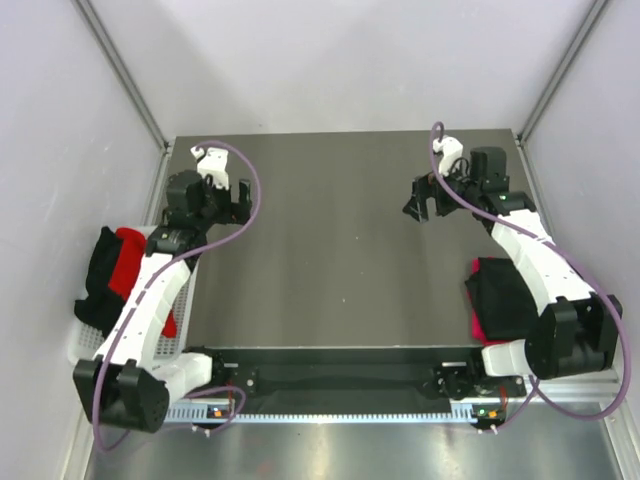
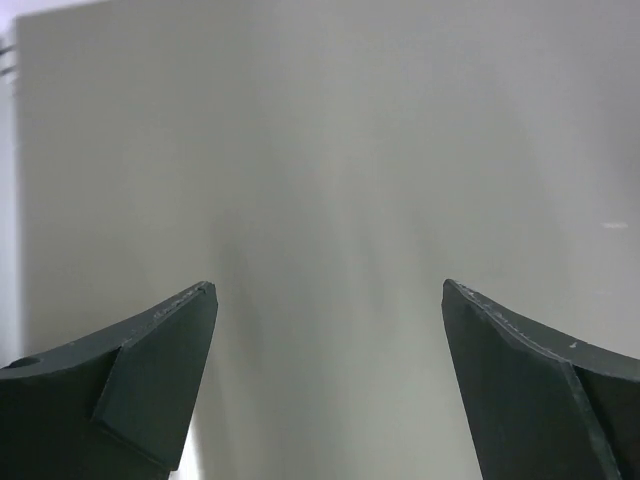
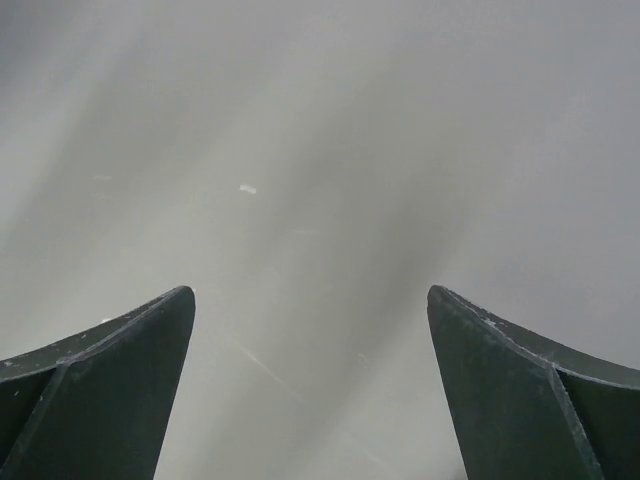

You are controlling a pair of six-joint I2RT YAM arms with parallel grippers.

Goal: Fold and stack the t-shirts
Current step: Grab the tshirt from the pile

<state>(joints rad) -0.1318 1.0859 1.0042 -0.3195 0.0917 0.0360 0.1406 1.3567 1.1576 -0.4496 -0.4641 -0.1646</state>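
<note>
Near edge: both arm bases sit along the near edge of the tabletop [image 1: 330, 270].
Near-left: a white mesh basket [image 1: 82, 345] sits at the left edge and holds a loose heap, a black t-shirt [image 1: 100, 275] with a red t-shirt [image 1: 130, 250] in it. The left arm crosses over part of the heap.
Near-right: at the right edge lies a compact stack that looks folded, with a black top shirt [image 1: 500, 295] and a pinkish-red edge [image 1: 477, 325] showing under it. The right arm hides its outer side.
Middle: no shirt is laid out here.
Far-left: the left hand [image 1: 238, 200] is spread wide and holds nothing. Its wrist view shows only bare surface between the fingers [image 2: 160, 350].
Far-right: the right hand [image 1: 428, 208] is also spread wide and empty.
Step, as judged: you are between shirts, and the next one has to come out of the basket.
Risk 1: the heap is tangled, so a pinch on the red shirt may drag the black one out with it.
Risk 2: a hand could snag the basket mesh and shift or tip the basket.
Risk 3: the right arm hangs over the stack, so a low sweep back could rumple it or push it off the right edge.
Risk 4: a one-handed lift would leave the cloth bunched and make the fold uneven.
</note>
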